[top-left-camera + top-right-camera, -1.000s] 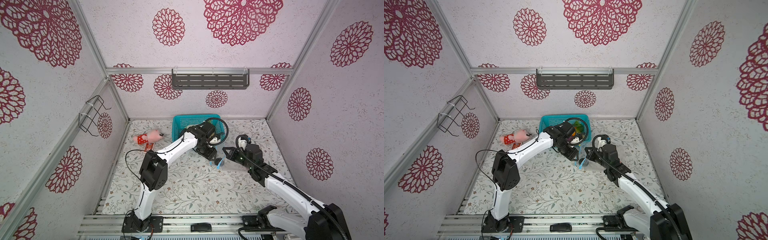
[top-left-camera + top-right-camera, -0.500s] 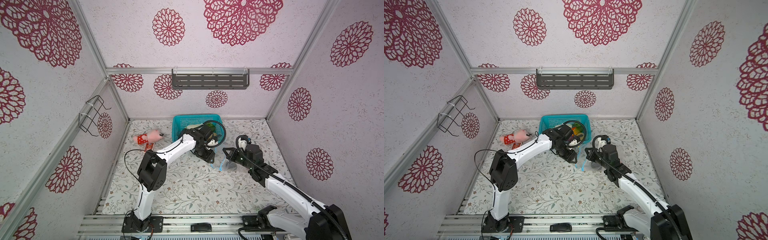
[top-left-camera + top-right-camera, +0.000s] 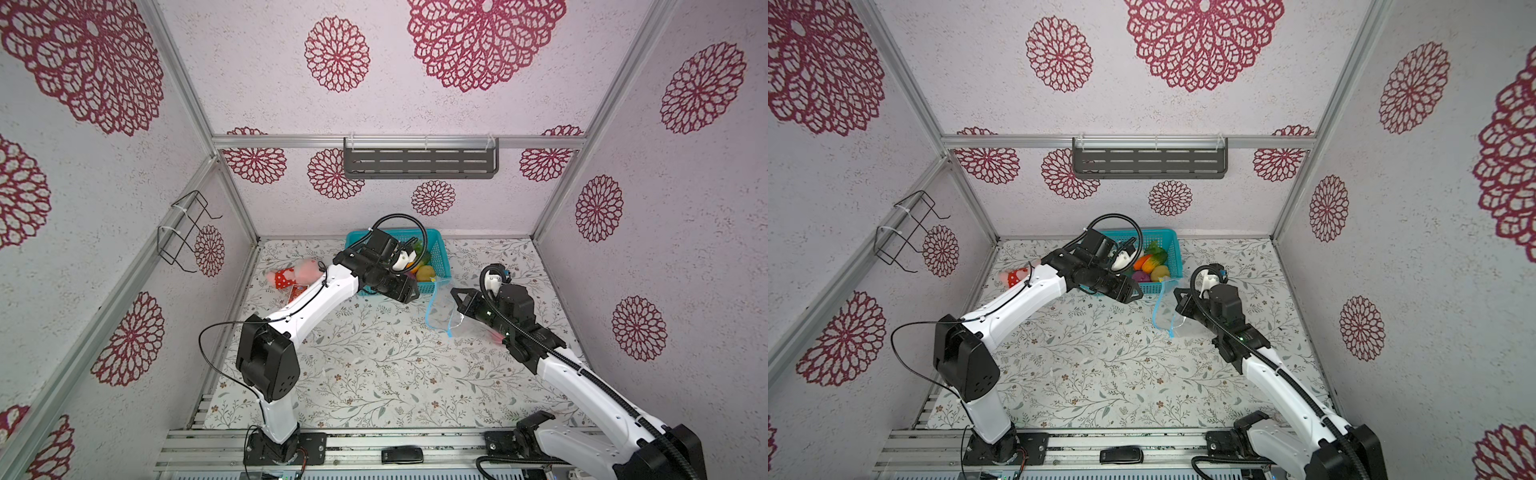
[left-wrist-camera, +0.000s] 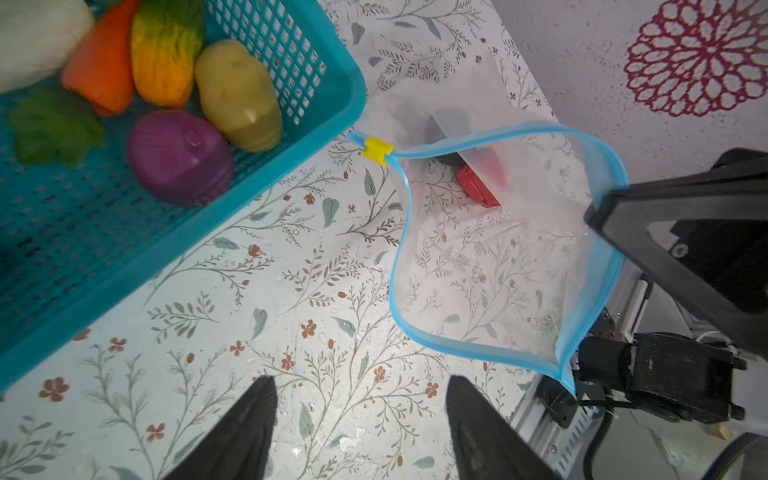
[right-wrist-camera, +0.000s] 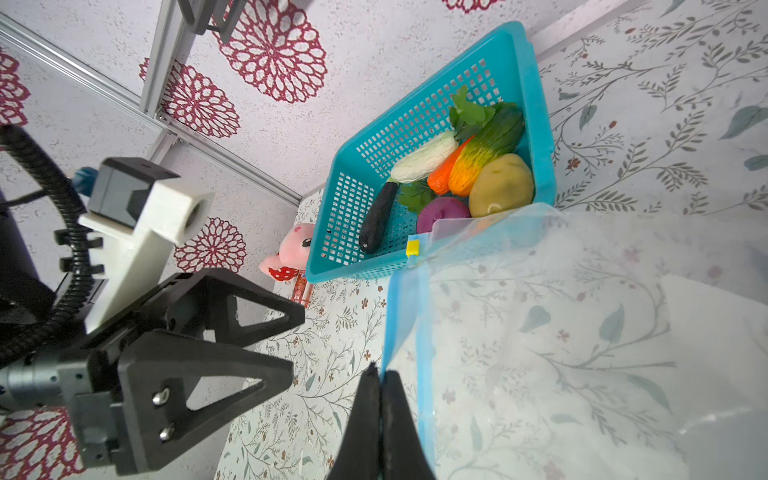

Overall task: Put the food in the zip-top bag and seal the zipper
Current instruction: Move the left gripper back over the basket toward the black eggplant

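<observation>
The zip-top bag [image 4: 490, 266] is clear, crinkly plastic. Its mouth gapes in a wide loop edged by the light-blue zipper [image 4: 392, 286], and one yellow slider [image 4: 377, 150] is parked at the end nearest the teal basket [image 5: 365, 166]. The bag lies on the flowered table [image 3: 374, 365], right of centre, just near and right of the basket. Something red shows through the plastic, but I can't tell if it's inside.

The right gripper [image 5: 380, 374] has its fingers pinched together on the zipper, holding that side up. The left gripper [image 4: 359, 380] hangs over the table just left of the bag's mouth, fingers spread, with nothing between them.

The food [image 5: 478, 158] is spread along the basket, eight pieces:
- one white corn [image 5: 424, 160]
- one carrot [image 5: 442, 172]
- one green-to-orange piece [image 5: 494, 137]
- one yellow potato [image 5: 500, 185]
- one purple onion [image 5: 442, 212]
- one dark eggplant [image 5: 376, 220]
- two sprigs of green leaves [image 5: 469, 110]

One pink plush toy [image 3: 297, 274] lies left of the basket.
</observation>
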You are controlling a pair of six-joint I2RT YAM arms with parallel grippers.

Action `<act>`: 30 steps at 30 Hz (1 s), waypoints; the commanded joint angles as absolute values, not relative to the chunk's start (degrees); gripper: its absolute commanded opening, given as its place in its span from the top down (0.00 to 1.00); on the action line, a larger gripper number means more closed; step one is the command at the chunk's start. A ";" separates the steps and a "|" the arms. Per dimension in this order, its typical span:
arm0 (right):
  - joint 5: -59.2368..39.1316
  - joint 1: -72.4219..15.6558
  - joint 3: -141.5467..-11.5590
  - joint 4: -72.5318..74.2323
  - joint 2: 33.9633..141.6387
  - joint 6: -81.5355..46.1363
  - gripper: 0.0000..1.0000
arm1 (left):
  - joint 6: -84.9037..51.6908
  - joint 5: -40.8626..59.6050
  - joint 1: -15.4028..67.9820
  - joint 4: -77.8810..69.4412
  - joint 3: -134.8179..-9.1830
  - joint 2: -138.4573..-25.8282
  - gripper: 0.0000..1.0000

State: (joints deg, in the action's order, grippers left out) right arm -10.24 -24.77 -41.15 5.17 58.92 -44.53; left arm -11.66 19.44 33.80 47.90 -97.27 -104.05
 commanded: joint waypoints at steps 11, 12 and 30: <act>-10.80 -24.50 -42.50 7.88 58.78 -43.77 1.00 | -10.03 6.50 24.43 58.45 -116.39 -121.26 0.26; -10.89 -24.51 -42.39 7.99 58.81 -43.79 1.00 | -9.88 6.17 24.11 60.78 -119.09 -123.33 0.26; -13.17 -24.48 -41.22 11.25 61.24 -44.76 1.00 | -5.60 -4.90 21.18 61.23 -137.52 -140.58 0.31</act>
